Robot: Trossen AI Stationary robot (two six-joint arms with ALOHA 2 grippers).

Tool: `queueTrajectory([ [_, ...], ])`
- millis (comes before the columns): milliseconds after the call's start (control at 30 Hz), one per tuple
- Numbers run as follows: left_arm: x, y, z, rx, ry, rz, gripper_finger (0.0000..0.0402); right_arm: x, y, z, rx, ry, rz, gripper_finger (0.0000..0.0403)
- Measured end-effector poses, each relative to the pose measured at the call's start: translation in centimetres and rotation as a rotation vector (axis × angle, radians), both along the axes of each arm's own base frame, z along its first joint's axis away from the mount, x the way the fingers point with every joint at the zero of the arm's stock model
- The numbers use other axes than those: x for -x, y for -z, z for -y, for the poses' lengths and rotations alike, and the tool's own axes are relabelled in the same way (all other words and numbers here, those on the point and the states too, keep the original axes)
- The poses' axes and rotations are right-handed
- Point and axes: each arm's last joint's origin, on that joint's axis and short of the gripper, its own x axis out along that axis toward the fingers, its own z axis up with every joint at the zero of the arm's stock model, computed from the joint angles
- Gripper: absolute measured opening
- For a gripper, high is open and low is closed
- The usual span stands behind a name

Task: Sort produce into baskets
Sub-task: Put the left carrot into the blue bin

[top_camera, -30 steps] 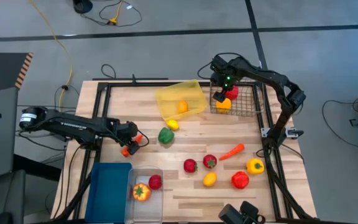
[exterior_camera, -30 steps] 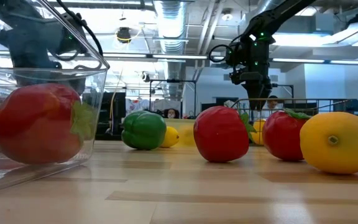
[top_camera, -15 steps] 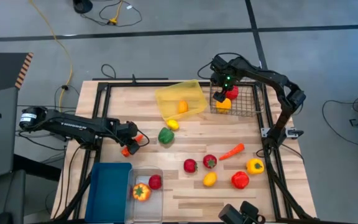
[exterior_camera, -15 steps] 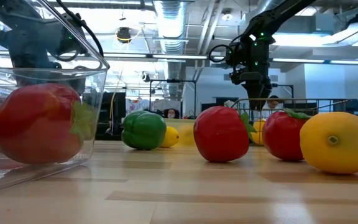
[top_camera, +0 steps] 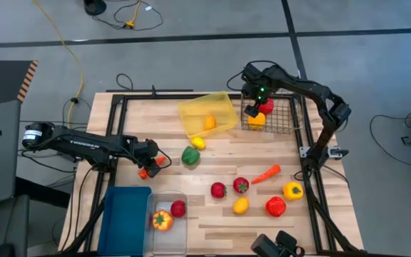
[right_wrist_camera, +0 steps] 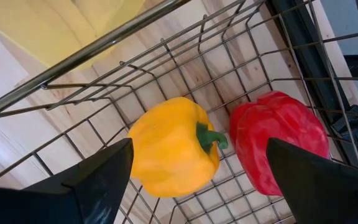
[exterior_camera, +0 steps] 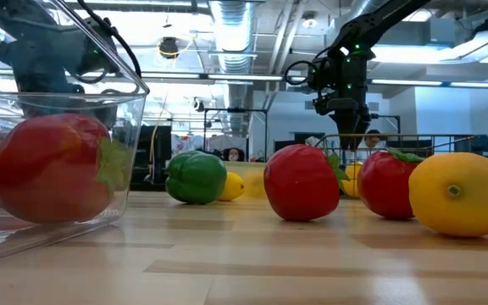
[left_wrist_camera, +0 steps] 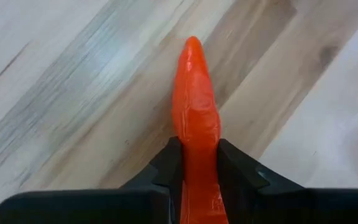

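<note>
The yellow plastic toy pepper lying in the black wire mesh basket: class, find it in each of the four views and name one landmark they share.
High view: yellow plastic toy pepper in the black wire mesh basket, below the right gripper.
Low view: partly visible between the red tomatoes.
Left wrist view: not in it.
Right wrist view: centre, beside the red pepper.
Shared landmark: the basket.
</note>
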Motion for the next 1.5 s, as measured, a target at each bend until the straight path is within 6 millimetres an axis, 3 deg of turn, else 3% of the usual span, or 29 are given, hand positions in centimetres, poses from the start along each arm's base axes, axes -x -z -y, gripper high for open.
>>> queueTrajectory([
  [233,-0.9,-1.8,0.2,0.039,0.082,0.035,0.0066,0.0,0.0,0.0,0.000,0.000,0.000,0.0393],
  [700,-1.4,-8.9,0.9,0.130,0.197,-0.062,0.0066,0.0,0.0,0.0,0.000,0.000,0.000,0.0393],
  [1200,0.6,-9.2,7.7,0.321,0.229,-0.210,0.0066,0.0,0.0,0.0,0.000,0.000,0.001,0.0393],
  [1500,1.9,-9.3,10.2,0.349,0.192,-0.272,0.0067,0.0,0.0,0.0,0.001,0.000,0.001,0.0393],
])
